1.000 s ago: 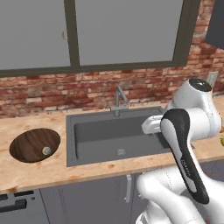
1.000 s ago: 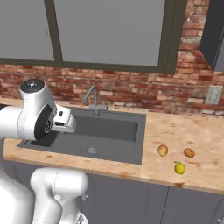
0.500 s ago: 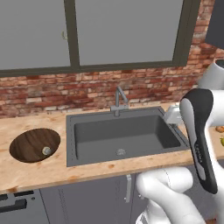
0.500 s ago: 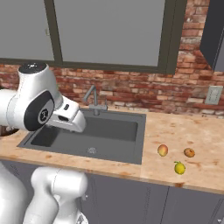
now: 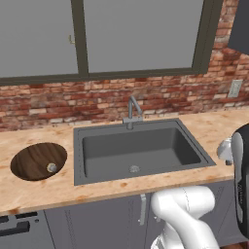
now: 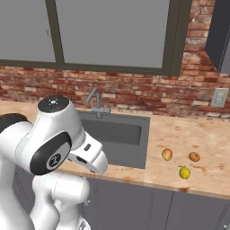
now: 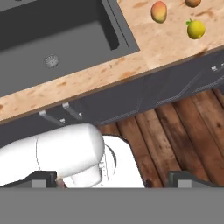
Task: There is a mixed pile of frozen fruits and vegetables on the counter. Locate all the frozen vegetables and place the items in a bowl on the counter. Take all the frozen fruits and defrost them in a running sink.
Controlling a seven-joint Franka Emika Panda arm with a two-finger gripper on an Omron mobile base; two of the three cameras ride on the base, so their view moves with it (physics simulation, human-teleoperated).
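While the fingers (image 7: 111, 179) stand released, cabinet doors (image 7: 144, 94) and wooden floor (image 7: 183, 135) lie below.

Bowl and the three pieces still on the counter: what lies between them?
The sink with its faucet, in the left base view. The bowl sits left of it; in the right base view the pieces lie on the counter right of it.

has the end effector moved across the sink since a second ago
Yes. In the right base view the hand has swung from left of the faucet rightward and toward the counter's front edge, nearer the three pieces.
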